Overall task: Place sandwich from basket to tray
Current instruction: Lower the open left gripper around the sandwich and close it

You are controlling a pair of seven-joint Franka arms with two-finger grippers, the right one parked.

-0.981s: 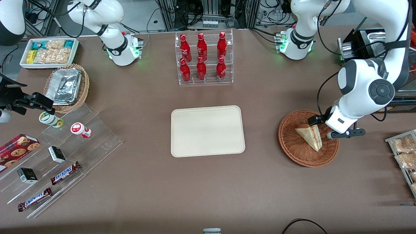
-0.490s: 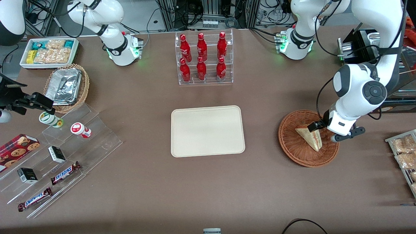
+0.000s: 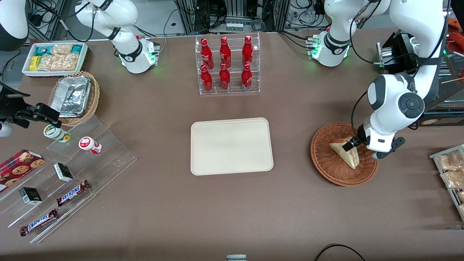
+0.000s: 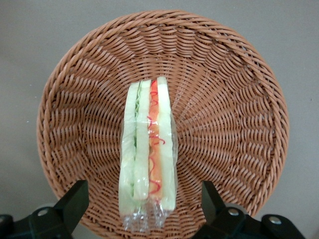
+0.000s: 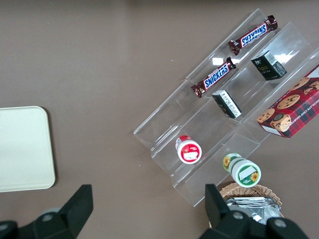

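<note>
The gripper hovers with fingers spread wide, holding nothing, straddling the sandwich (clear-wrapped, on edge) in the basket, at the tray's three o'clock.

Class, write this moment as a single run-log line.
gripper: open, above sandwich, fingers either side | sandwich: on edge in basket, not gripped | tray: no sandwich yet | phase: pre-grasp

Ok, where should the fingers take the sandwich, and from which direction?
Probably from straight above, across its two bread faces. The sandwich stands on edge in the basket, filling stripes up, so the flat faces point sideways. The gripper already hangs open above it, one finger to each side.
</note>
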